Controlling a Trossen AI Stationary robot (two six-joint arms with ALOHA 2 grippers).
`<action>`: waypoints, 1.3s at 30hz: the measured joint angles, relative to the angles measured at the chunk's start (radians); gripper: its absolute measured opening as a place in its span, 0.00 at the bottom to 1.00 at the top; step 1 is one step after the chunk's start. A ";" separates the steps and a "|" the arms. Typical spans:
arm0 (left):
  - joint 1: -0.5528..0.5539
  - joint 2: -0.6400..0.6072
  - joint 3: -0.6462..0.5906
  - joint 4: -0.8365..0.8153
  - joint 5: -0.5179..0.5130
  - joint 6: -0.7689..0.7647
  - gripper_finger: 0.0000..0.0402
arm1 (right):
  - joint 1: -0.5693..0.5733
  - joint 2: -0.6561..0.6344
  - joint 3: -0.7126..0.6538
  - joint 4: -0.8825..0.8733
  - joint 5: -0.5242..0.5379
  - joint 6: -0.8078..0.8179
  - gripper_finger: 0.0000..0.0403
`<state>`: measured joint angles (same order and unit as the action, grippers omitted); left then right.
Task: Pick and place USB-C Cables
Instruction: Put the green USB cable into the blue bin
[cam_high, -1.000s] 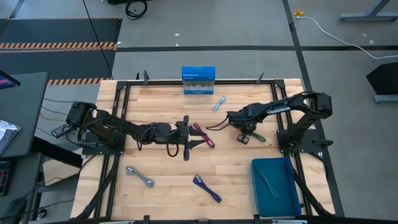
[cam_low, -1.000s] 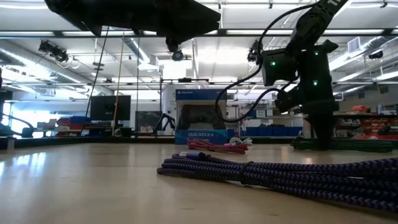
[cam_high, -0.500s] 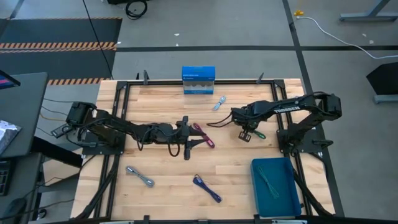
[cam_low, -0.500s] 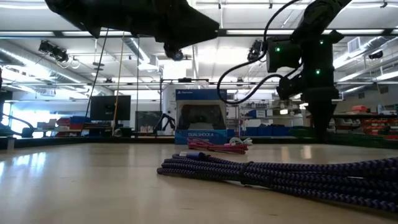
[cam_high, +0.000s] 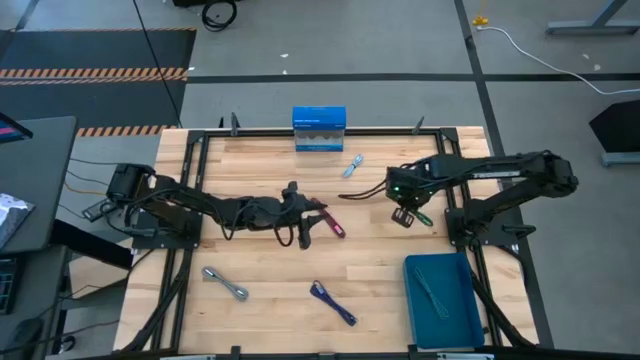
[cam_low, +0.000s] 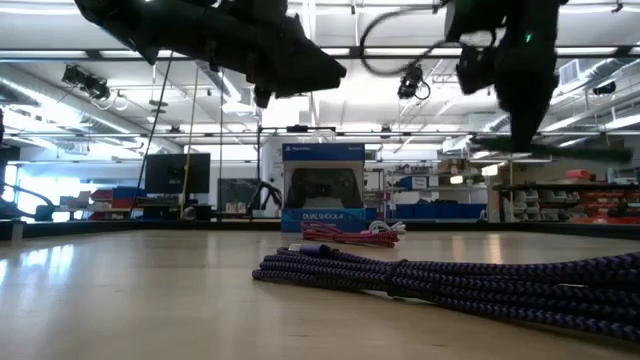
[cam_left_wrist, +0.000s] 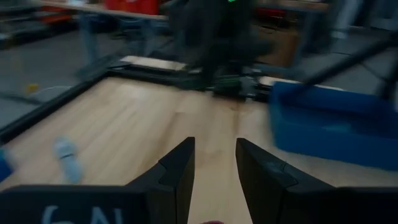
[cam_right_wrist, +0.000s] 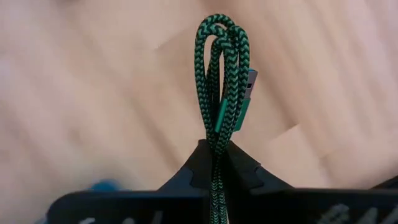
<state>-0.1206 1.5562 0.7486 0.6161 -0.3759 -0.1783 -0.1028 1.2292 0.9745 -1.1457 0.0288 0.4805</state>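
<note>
Dark green cable (cam_right_wrist: 222, 93) held fast in the right gripper (cam_high: 405, 214), above the table's right side.
Left gripper (cam_high: 303, 228), fingers parted and empty, hangs beside the maroon cable (cam_high: 327, 220) mid-table.

The upright box (cam_high: 319, 129) stands at the middle of the table's (cam_high: 250, 260) far edge. Just in front of it to the right lies one cable (cam_high: 352, 165). Farther in front, near the table's middle, lies a second cable (cam_high: 327, 220). At the near edge lie two more (cam_high: 226, 284) (cam_high: 333, 302), left of the bin (cam_high: 443, 299), which holds another cable (cam_high: 434, 296) in the near right corner.
</note>
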 joint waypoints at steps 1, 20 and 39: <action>-0.002 0.000 0.000 -0.013 -0.037 -0.019 0.31 | 0.018 -0.013 0.012 -0.025 -0.029 0.032 0.04; 0.000 0.000 0.000 -0.015 -0.076 0.111 0.31 | 0.569 -0.071 0.048 -0.099 -0.175 0.965 0.04; 0.024 0.000 0.000 0.014 -0.076 0.091 0.31 | 0.940 0.065 0.015 0.047 -0.167 1.350 0.04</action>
<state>-0.0963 1.5562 0.7486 0.6296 -0.4518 -0.0869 0.8372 1.2947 0.9897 -1.0984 -0.1382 1.8300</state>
